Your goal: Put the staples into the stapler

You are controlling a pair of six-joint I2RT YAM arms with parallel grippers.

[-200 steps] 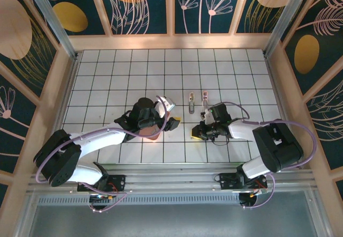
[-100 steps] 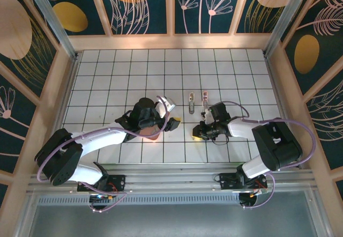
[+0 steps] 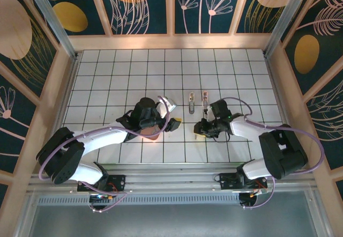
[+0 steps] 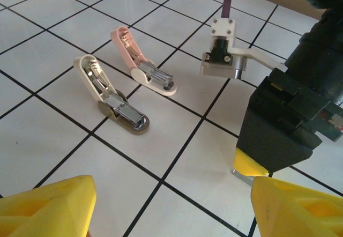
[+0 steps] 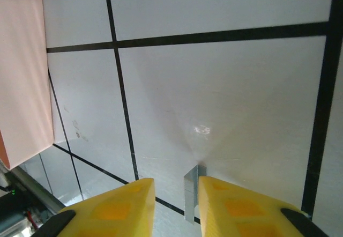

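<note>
Staples (image 5: 191, 191), 1 short grey metal strip, sit between the yellow fingers (image 5: 120, 207) of the right gripper (image 5: 176, 187), just above the white tiled tabletop (image 5: 225, 87). We see the strip lying against the inner face of 1 finger with a clear gap to the other, so these fingers are slightly parted and not clamped on it. We cannot tell whether the strip's end touches the tabletop. A pink tray (image 5: 21, 71) lies at the left edge of the right wrist view, well apart from the strip.

From the left wrist camera we see 2 staplers lying side by side on the tabletop, both hinged open: a cream stapler (image 4: 110, 100) nearer and a pink stapler (image 4: 144, 65) just beyond it, not touching. The right gripper stands low beside them, its yellow tip close to the tiles. The left gripper (image 4: 171, 191) hovers facing them, its fingers released and spread wide. In the top view the tray lies under the left arm's wrist.
</note>
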